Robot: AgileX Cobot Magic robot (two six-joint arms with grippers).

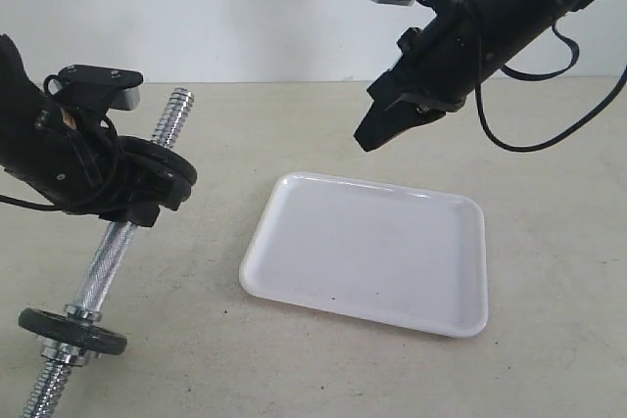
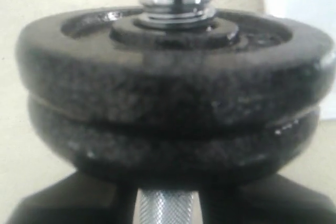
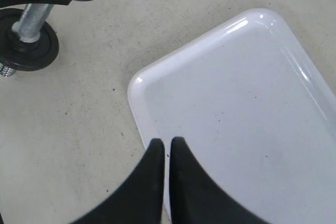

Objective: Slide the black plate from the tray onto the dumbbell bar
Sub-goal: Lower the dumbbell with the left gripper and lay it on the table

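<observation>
The chrome dumbbell bar [image 1: 110, 256] slants up from the lower left, its threaded end [image 1: 176, 105] pointing up. Two black plates [image 2: 168, 77] sit stacked on the bar near that end, and in the exterior view they show as a black plate [image 1: 165, 165] against my left gripper [image 1: 147, 198]. The left gripper's fingers are shut on the knurled bar [image 2: 167, 208] just under the plates. The white tray [image 1: 372, 252] holds nothing. My right gripper [image 1: 367, 139] hangs above the tray's near side, shut and empty, its tips [image 3: 166, 142] over the tray edge [image 3: 137, 85].
Another black plate [image 1: 73, 332] with a chrome collar sits low on the bar near the front left; it also shows in the right wrist view [image 3: 29, 45]. Bare beige tabletop [image 1: 549, 144] lies around the tray, with a white wall behind.
</observation>
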